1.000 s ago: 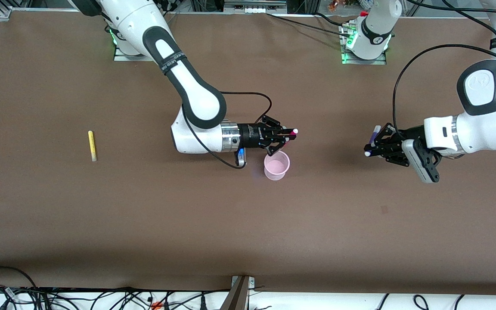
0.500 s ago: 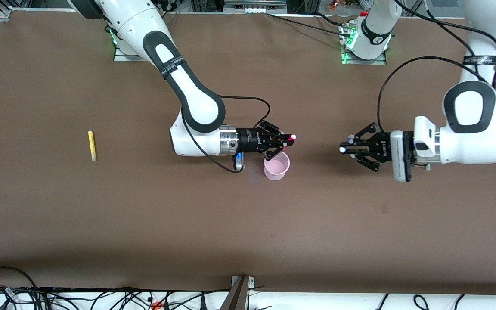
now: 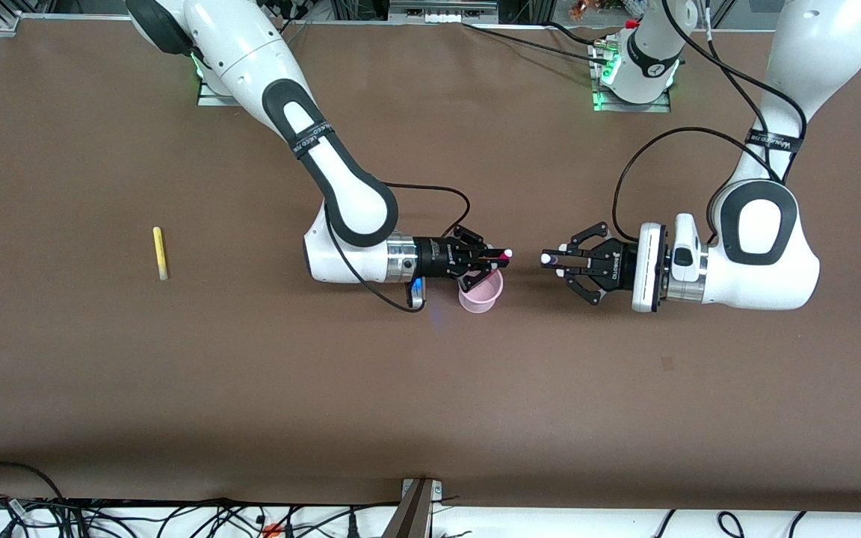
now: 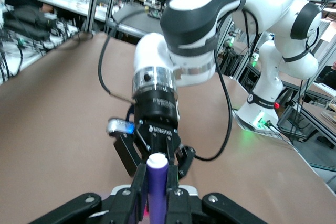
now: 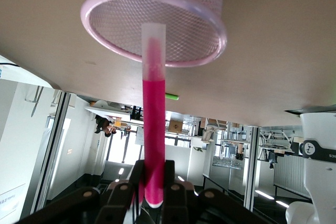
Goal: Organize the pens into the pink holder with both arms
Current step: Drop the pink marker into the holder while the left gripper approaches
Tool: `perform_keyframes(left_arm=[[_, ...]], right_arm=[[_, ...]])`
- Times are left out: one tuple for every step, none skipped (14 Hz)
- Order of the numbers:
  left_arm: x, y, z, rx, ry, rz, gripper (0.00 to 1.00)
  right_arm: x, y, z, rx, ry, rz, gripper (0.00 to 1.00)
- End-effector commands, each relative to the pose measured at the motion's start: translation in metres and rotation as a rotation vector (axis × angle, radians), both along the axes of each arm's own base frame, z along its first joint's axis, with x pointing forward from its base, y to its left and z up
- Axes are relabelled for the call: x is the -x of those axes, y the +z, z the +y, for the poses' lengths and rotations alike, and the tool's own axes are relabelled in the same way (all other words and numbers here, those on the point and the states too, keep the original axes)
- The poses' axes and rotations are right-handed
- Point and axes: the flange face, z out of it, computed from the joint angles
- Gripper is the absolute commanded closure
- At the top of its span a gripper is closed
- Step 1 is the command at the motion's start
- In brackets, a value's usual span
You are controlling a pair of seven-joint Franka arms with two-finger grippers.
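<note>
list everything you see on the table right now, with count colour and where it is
cup: 1, pale pink, middle of the table, under the right claw
yellow pen: 1, yellow, lying flat toward the right arm's end of the table
pink pen: 1, magenta, in the right claw, tip over the cup
purple pen: 1, dark purple, in the left claw
green pen: 1, green, lying on the table
table: 1, brown
right claw: 1, black, shut on the pink pen over the cup
left claw: 1, black, shut on the purple pen, beside the cup

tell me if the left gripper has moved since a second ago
Yes. The left gripper has come toward the pink holder, which stayed put, carrying the purple pen.
</note>
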Motion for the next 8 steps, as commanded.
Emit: perform_keyframes(left_arm=[[-0.0069, -0.0019, -0.0118, 0.070, -0.004, -0.054, 1.00], [-0.0078, -0.0025, -0.0134, 0.075, 0.001, -0.065, 1.00], [-0.0081, -0.0036, -0.0131, 0.074, 0.004, -0.065, 1.00], [-0.0082, -0.0035, -0.0132, 0.075, 0.005, -0.065, 1.00], [-0.0082, -0.0053, -0.0141, 0.076, 0.005, -0.062, 1.00], [-0.0082, -0.0053, -0.0141, 0.076, 0.005, -0.062, 1.00], [-0.0082, -0.0053, -0.0141, 0.076, 0.005, -0.062, 1.00], [-0.0087, -0.0057, -0.0139, 0.076, 0.007, -0.062, 1.00]], right_arm=[[-0.0036, -0.0013, 0.0052, -0.015, -0.006, -0.030, 0.96], [-0.0036, -0.0013, 0.0052, -0.015, -0.003, -0.037, 0.93], [-0.0036, -0.0013, 0.0052, -0.016, -0.003, -0.038, 0.93], [-0.0036, -0.0013, 0.0052, -0.016, -0.003, -0.038, 0.93], [-0.0036, -0.0013, 0.0052, -0.015, -0.003, -0.037, 0.93], [-0.0048, -0.0004, 0.0040, -0.013, -0.004, -0.040, 0.87], [-0.0051, -0.0004, 0.0035, -0.012, -0.003, -0.043, 0.69], [-0.0071, 0.0005, 0.0013, -0.010, -0.005, -0.048, 0.39]])
